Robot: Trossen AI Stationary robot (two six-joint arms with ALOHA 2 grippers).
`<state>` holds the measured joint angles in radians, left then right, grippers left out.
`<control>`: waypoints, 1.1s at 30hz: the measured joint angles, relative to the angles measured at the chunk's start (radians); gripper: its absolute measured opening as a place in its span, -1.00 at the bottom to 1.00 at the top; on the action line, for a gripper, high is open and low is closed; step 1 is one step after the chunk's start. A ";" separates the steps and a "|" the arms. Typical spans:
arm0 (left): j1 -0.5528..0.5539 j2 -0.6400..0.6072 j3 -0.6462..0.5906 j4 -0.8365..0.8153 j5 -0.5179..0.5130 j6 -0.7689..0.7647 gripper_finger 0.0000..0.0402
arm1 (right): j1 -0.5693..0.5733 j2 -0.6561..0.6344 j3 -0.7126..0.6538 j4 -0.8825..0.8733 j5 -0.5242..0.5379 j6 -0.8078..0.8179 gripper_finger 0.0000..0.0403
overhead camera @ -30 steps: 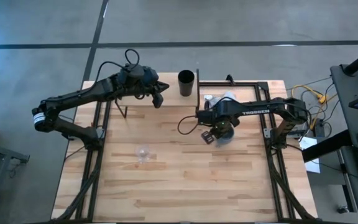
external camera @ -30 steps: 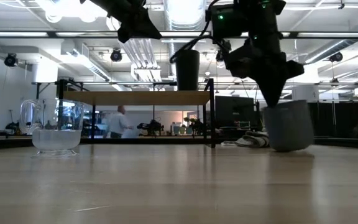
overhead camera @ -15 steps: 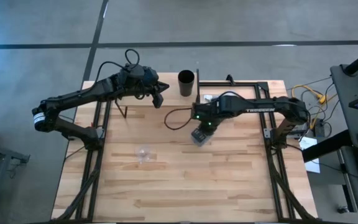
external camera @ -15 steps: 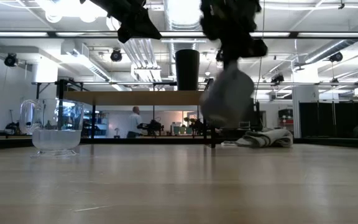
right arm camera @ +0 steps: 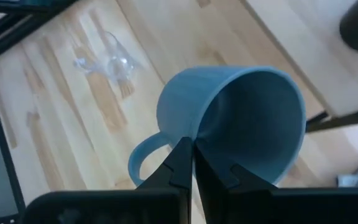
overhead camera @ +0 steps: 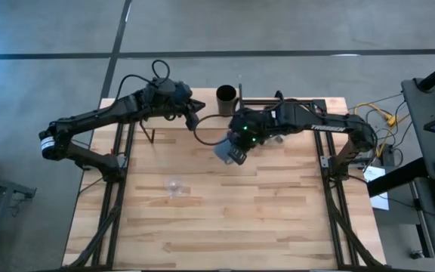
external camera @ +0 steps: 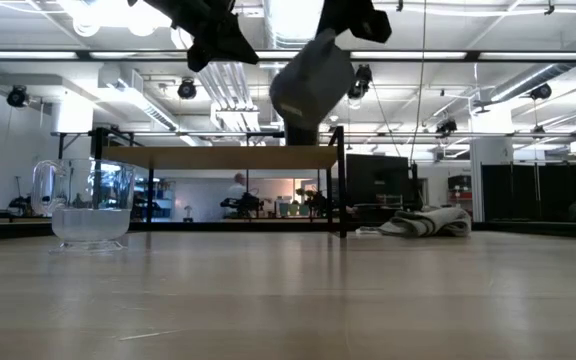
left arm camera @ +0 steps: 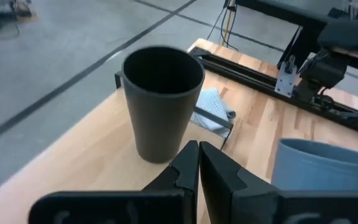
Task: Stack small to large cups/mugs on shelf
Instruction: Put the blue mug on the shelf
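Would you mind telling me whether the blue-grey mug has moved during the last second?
Yes. The blue-grey mug, held by the right gripper, rose off the table and travelled left toward the black cup.

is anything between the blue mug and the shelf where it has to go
Nothing visible blocks it. The right gripper, shut on the blue-grey mug, holds it in the air beside the shelf. The black cup already stands there, and the left gripper hovers close by.

Both tools closed: left tool (overhead camera: pixel 192 119), right tool (overhead camera: pixel 235 153) aloft.
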<state>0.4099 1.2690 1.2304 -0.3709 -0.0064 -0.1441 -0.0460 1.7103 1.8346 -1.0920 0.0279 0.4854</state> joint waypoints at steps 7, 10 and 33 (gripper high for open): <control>-0.002 0.000 0.000 -0.074 0.002 -0.024 -1.00 | 0.000 0.040 0.066 0.031 0.003 -0.108 -0.96; -0.007 0.000 -0.002 -0.103 0.002 -0.060 -1.00 | 0.000 0.083 0.121 0.032 0.003 -0.159 -0.96; -0.093 0.001 -0.170 -0.108 0.004 -0.191 -1.00 | 0.072 0.359 0.218 -0.127 0.080 -0.121 -0.96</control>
<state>0.3170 1.2697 1.0601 -0.4788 -0.0025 -0.3354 0.0261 2.0693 2.0525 -1.2194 0.1080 0.3648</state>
